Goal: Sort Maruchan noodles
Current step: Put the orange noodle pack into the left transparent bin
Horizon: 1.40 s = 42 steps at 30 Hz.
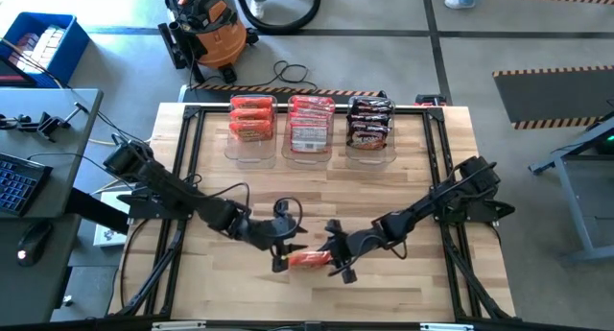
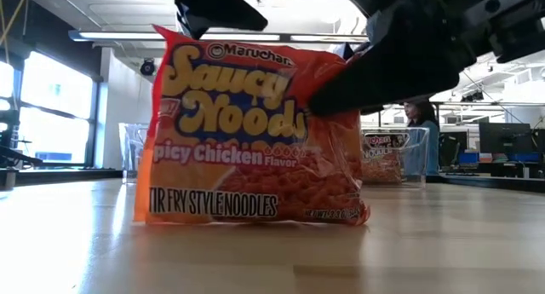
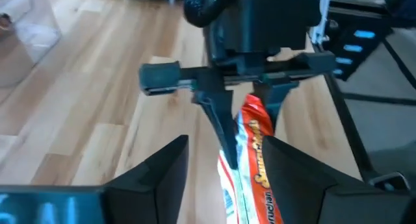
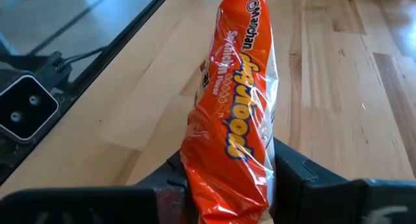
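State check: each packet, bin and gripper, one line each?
Orange noodle packet: standing on edge on the table, between both grippers.
Right gripper: fingers shut on the packet's end.
Left gripper: fingers open, held above the packet's other end.
Three clear bins: upright at the far edge, holding sorted packets.

Bare wood on most of the table (image 1: 221,168) — wide open lane between the arms and the three clear bins (image 1: 311,149) lined along the far edge. Front centre blocked: both arms meet at an upright orange packet (image 1: 309,258). Side rails (image 1: 188,149) fence left and right edges.
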Motion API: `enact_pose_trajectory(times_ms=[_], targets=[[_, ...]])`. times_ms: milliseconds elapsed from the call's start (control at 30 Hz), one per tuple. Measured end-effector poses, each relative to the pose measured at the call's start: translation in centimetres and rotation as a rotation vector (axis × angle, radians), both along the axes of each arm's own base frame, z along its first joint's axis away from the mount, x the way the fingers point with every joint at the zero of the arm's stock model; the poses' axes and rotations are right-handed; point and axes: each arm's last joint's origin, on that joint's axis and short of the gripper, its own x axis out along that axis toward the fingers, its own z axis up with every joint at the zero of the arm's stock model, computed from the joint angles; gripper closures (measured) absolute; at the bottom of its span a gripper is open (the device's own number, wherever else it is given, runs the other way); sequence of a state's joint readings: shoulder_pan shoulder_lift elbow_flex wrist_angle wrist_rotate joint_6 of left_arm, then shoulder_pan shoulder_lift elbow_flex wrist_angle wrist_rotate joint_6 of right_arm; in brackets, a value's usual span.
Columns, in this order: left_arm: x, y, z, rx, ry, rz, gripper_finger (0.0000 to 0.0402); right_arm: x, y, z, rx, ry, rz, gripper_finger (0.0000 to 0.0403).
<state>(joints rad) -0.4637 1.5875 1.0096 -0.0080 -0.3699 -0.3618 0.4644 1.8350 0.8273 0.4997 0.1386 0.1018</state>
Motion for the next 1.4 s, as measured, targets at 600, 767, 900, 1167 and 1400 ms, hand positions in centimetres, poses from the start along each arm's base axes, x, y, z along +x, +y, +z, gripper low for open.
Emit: enact_pose_trajectory(times_ms=[600, 767, 900, 1167, 1400], targets=[[2.5, -2.2, -0.6, 0.028, 0.208, -0.057, 0.0178, 1.0, 0.1, 0.9, -0.026, 0.003, -0.007, 0.0297], [3.6, -2.5, -1.3, 0.078, 0.296, -0.052, 0.0178, 1.1, -0.1, 0.9, -0.03, 0.004, -0.013, 0.0297], [4.5, -2.8, -2.0, 0.074, 0.337, -0.067, 0.0178, 1.1, -0.1, 0.9, -0.03, 0.001, -0.014, 0.0297], [4.7, -2.5, -2.4, 0.063, 0.375, -0.07, 0.0178, 1.2, -0.3, 0.9, -0.031, 0.001, -0.021, 0.0297], [4.6, -2.6, -2.5, 0.034, 0.398, -0.105, 0.0178, 1.3, -0.5, 0.9, -0.028, -0.001, -0.026, 0.0297]])
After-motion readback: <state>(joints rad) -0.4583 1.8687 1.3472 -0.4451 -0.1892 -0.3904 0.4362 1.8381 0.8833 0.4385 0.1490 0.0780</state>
